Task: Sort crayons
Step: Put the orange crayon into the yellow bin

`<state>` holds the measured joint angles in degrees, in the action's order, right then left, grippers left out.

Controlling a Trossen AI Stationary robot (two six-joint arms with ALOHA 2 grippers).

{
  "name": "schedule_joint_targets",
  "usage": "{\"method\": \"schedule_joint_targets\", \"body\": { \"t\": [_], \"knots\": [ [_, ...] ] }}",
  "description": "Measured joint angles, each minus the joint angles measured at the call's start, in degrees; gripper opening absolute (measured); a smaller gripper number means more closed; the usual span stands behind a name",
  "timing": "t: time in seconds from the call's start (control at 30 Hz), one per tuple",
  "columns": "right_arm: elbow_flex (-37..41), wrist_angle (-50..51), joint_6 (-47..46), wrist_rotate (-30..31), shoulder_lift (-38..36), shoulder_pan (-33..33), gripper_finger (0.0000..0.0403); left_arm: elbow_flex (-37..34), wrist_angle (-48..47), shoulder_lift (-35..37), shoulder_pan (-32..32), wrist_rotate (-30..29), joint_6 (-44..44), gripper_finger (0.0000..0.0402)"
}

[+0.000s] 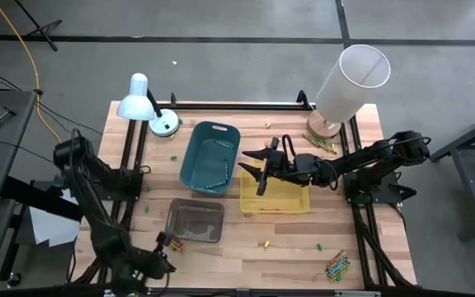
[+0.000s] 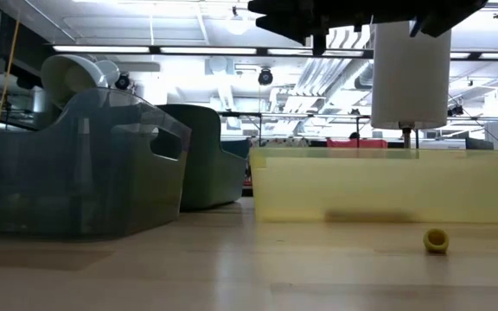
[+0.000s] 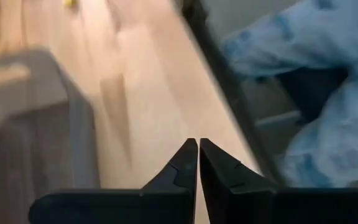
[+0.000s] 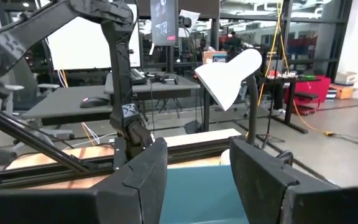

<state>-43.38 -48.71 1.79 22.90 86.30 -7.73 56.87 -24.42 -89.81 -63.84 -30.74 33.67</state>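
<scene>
Outside the bins, crayons lie in three places: a mixed pile [image 1: 336, 266] at the near right, a few [image 1: 326, 146] by the white cylinder's base, and a few [image 1: 174, 244] beside the grey bin's near left corner. My left gripper [image 1: 162, 248] is shut above the table's near edge, near those last crayons; nothing shows between its fingers in the left wrist view [image 3: 198, 155]. My right gripper [image 1: 255, 170] is open and empty above the gap between the teal bin [image 1: 211, 157] and the yellow bin [image 1: 277, 196]; in its wrist view [image 4: 194, 180] it points over the teal bin.
A grey bin [image 1: 195, 221] stands near the left gripper. A white desk lamp [image 1: 143, 103] is at the far left and a white cylinder [image 1: 349, 82] at the far right. Small yellow [image 1: 264, 244] and green [image 1: 320, 245] bits lie on the wood.
</scene>
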Motion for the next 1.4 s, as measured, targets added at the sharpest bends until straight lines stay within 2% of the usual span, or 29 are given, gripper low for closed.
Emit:
{"method": "schedule_joint_targets", "body": {
  "t": [0.2,0.43,0.67,0.87,1.1,1.4],
  "knots": [
    [-0.01,-1.81,2.95,0.02,0.0,0.0,0.0167,-3.68,0.79,-3.79,3.82,-2.43,0.25,0.0001],
    [-0.02,-1.56,3.59,0.02,-0.02,0.36,0.0167,-4.34,2.51,-8.4,10.69,5.66,-3.96,0.0],
    [-0.02,-0.02,2.58,0.04,-0.02,0.61,0.0167,-2.27,2.47,-11.51,13.91,6.07,-8.38,0.0],
    [-0.02,-0.02,1.24,0.02,-0.02,0.59,0.0167,-1.87,2.26,-11.69,15.39,3.92,-10.29,0.0],
    [-0.02,-0.02,1.23,0.02,-0.02,0.59,0.0167,-1.87,2.21,-11.69,16.64,-1.78,-10.37,0.0],
    [-0.02,-0.02,1.23,0.02,-0.02,0.59,0.0167,-1.87,5.14,-11.44,16.13,-3.46,-12.05,0.0]
  ]
}}
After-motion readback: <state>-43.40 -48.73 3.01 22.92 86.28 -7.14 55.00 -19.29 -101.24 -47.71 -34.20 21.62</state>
